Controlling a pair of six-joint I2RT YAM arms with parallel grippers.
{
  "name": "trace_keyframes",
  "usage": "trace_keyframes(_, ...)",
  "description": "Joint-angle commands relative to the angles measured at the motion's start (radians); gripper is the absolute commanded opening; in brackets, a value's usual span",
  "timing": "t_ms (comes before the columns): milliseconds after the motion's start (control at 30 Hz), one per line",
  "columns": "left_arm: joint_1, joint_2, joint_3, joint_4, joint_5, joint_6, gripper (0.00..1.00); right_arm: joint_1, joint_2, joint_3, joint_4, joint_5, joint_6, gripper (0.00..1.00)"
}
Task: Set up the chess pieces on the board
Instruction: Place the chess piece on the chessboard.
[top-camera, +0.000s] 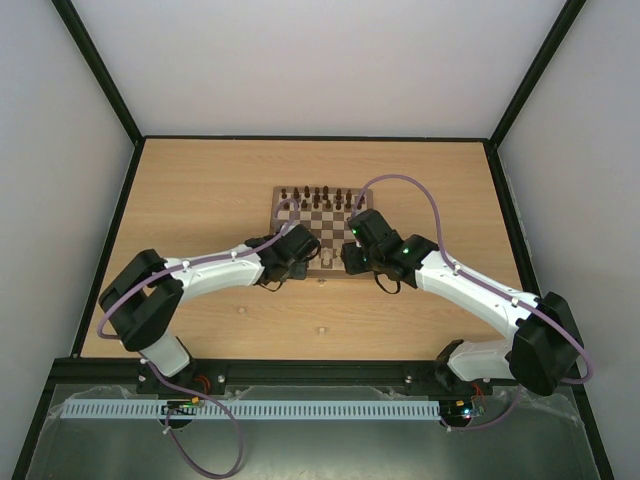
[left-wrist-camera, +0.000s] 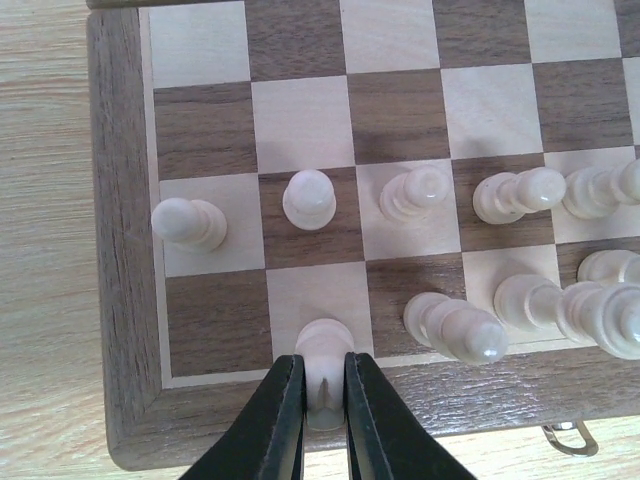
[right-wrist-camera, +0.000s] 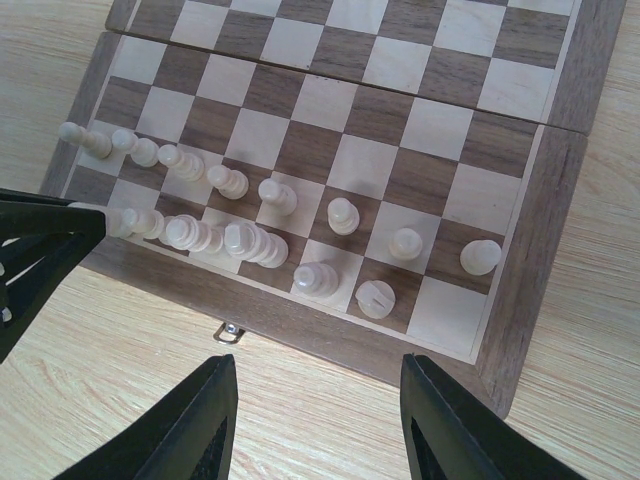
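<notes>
Wood table (top-camera: 200, 190), board (left-wrist-camera: 120, 300) sitting mid-table. L gripper (left-wrist-camera: 323, 400) is pinching a pale piece (left-wrist-camera: 323, 345) at board's near edge by left corner. R gripper (right-wrist-camera: 318, 420) is hanging open. Risk: opening fingers clipping the neighbour (left-wrist-camera: 455, 325), toppling it.

Overhead, the left arm (top-camera: 215, 275) and right arm (top-camera: 460, 285) hide the board's (top-camera: 318, 212) near rows

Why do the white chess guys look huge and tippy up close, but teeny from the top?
Left wrist view: the camera is very close, so the chess pieces look big and lean outward near the edges. Right wrist view: sharp and evenly lit, with the same fanning. Top view: far away, so the board is small and the pale pieces barely show.
</notes>
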Motion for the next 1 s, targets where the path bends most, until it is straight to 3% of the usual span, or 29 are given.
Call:
trace_keyframes(0, -0.005, 0.022, 0.031, -0.009, -0.010, 0.017, 0.06, -0.003, 0.001, -0.011, -0.007, 0.000, -0.012, 0.46)
trace_keyframes(400, 0.000, 0.041, 0.033, -0.009, -0.020, 0.015, 0.08, -0.003, 0.005, -0.012, -0.004, -0.001, -0.014, 0.46)
trace_keyframes(533, 0.002, 0.042, 0.031, -0.009, -0.024, 0.011, 0.19, -0.003, 0.007, -0.013, -0.003, -0.006, -0.014, 0.46)
trace_keyframes(967, 0.001, -0.010, 0.019, -0.014, -0.035, 0.000, 0.27, -0.002, 0.006, -0.018, 0.000, -0.010, -0.014, 0.46)
